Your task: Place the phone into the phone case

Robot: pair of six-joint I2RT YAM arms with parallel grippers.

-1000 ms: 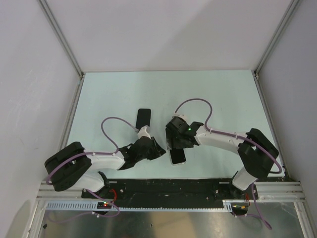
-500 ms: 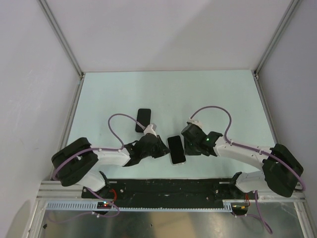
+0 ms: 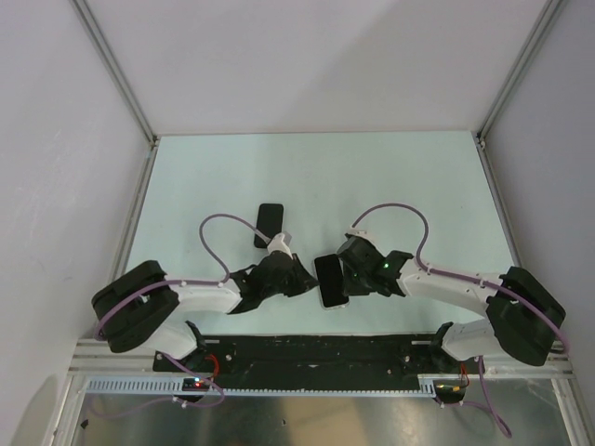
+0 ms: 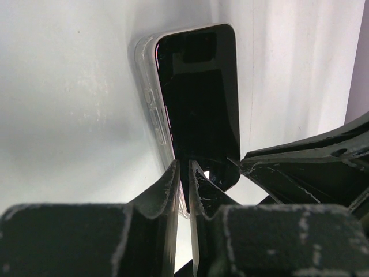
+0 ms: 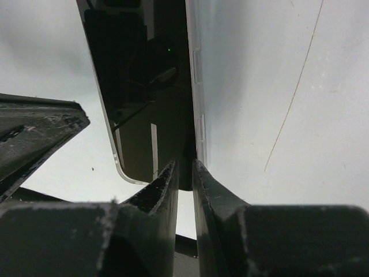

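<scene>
the left fingers (image 4: 164, 189) are drawn in to a narrow slit and clamped on one long edge of the phone (image 4: 202, 98), and the right fingers (image 5: 212, 195) are nearly shut at the opposite long edge. the phone is seen lying flat on the tabletop (image 3: 409, 186) near the arm bases, between the two wrists, with the clear rim of the phone case (image 4: 147, 92) showing along its side; whether it is fully seated cannot be told. a dark flat slab (image 3: 269, 225) is seen apart from it, farther back. the phone is judged rigid, fairly light and slick on its glossy glass, so it is best taken by the long edges, clear of the side buttons. the phone case is judged thin and pliable, so its rim may be bent outward if squeezed hard.
</scene>
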